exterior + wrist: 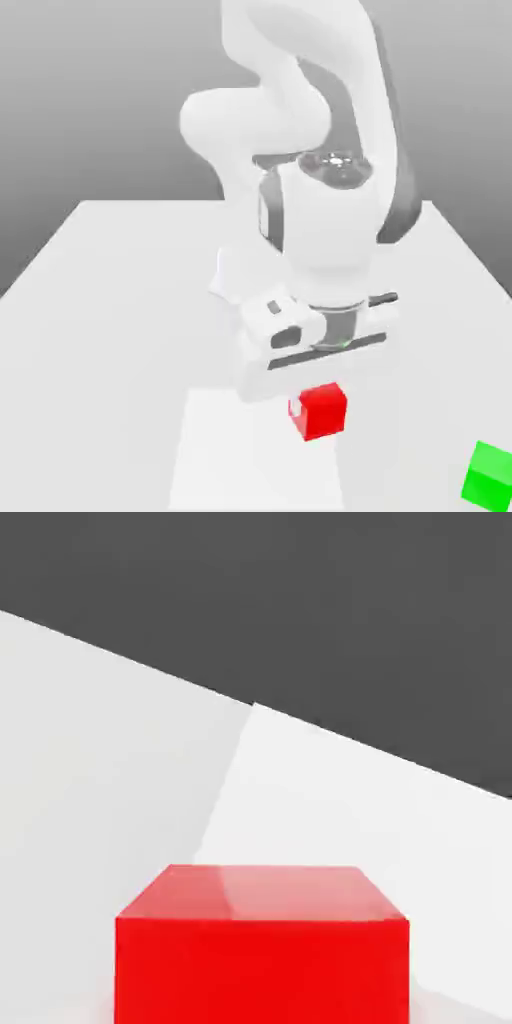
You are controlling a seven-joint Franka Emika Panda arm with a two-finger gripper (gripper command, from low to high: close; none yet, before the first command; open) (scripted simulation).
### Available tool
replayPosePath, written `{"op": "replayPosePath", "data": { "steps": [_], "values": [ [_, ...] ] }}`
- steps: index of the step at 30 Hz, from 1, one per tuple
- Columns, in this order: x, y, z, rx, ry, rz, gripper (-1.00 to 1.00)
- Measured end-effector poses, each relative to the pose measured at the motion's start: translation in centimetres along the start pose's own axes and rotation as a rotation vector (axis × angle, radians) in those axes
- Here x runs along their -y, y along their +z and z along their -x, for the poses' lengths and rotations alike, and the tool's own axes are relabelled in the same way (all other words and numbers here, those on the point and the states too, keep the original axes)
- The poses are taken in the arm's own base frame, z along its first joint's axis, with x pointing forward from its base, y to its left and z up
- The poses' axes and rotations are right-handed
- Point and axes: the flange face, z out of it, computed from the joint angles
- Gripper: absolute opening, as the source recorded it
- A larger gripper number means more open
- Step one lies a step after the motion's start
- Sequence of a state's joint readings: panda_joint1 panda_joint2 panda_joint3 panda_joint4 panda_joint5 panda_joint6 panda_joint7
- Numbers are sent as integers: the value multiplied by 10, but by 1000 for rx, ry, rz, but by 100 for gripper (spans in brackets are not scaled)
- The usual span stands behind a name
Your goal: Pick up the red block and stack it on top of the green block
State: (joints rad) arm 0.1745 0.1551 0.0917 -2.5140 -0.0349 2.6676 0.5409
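Observation:
The red block (324,412) is held above the white table directly under the arm's hand, toward the front of the exterior view. My gripper (318,408) comes straight down over it and is shut on the red block; one white fingertip (296,407) presses against the side facing the exterior view's left, and the other finger is hidden behind the block. In the hand view the red block (262,952) is close up, its top face and one side showing. The green block (489,474) lies apart at the front, on the exterior view's right.
The white table (120,300) stretches wide on the exterior view's left and behind the arm. A brighter rectangular patch (225,450) lies on the table under and beside the red block. The table's far edge (330,732) meets a dark backdrop.

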Motion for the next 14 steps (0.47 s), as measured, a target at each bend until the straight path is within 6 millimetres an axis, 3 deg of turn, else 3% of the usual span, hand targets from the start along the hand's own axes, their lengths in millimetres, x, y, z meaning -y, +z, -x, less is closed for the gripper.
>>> {"op": "replayPosePath", "data": {
  "steps": [6, 8, 10, 11, 14],
  "values": [
    [126, -21, 14, 1, -377, -2, -100],
    [146, -8, 19, 1, -437, -3, -100],
    [152, 19, 21, 1, -451, -2, -100],
    [152, 31, 21, 1, -454, -2, 100],
    [152, 31, 21, 1, -454, -2, 100]
  ]
}}
